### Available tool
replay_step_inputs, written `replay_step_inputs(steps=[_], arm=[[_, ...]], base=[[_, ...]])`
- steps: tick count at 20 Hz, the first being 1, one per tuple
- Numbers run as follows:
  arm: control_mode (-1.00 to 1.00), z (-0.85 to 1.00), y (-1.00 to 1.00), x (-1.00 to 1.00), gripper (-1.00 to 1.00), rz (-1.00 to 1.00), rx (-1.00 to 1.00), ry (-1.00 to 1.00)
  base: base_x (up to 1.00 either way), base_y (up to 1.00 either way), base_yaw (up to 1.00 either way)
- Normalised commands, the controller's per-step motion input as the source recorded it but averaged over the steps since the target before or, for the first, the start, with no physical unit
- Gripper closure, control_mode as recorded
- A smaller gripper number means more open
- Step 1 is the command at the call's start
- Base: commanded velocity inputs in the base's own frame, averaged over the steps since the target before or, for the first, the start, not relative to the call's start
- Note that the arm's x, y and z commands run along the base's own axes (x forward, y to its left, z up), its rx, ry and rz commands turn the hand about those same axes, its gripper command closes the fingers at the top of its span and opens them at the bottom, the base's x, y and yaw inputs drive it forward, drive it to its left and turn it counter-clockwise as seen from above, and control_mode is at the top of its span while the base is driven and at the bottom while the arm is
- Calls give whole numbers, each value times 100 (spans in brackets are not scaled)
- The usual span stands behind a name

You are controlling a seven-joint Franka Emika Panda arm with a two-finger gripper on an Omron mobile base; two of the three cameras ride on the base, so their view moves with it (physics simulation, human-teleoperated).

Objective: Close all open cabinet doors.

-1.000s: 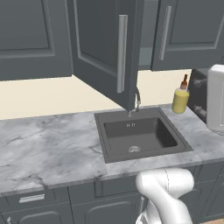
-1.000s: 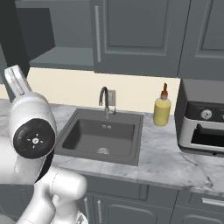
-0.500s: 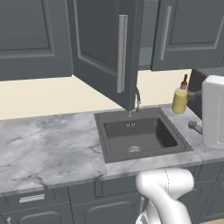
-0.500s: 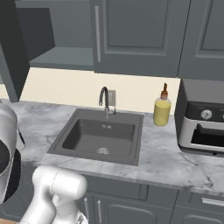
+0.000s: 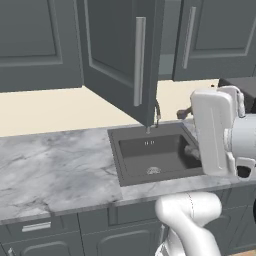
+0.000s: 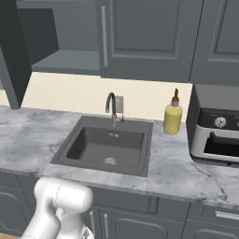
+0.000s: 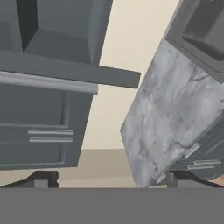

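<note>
- Swinging across since a second ago, the arm has left the right base view's left side and now stands at 3 o'clock in the left base view, covering the soap bottle (image 6: 172, 115).
- An open cabinet door (image 5: 119, 55) juts out to the left of the sink (image 5: 155, 157), its free edge well left of the faucet (image 6: 112, 107).
- Hand view: gripper (image 7: 107, 180) fingertips spread apart, holding nothing; the door edge runs from 9 o'clock to centre, counter (image 7: 168, 113) at 3 o'clock.
</note>
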Motion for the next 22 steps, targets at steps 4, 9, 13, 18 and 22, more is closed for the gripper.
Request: replay_step_inputs(steps=[4, 9, 13, 18, 22], arm=[[-100, 0, 66, 5, -100, 0, 0, 5], [-100, -1, 58, 41, -100, -3, 0, 1], [-100, -4, 39, 67, -100, -9, 1, 0], [-100, 0, 30, 72, -100, -12, 3, 0], [-100, 0, 31, 59, -100, -13, 6, 0]], base=[[0, 0, 0], [0, 0, 0], [0, 0, 0], [0, 0, 0], [0, 0, 0]])
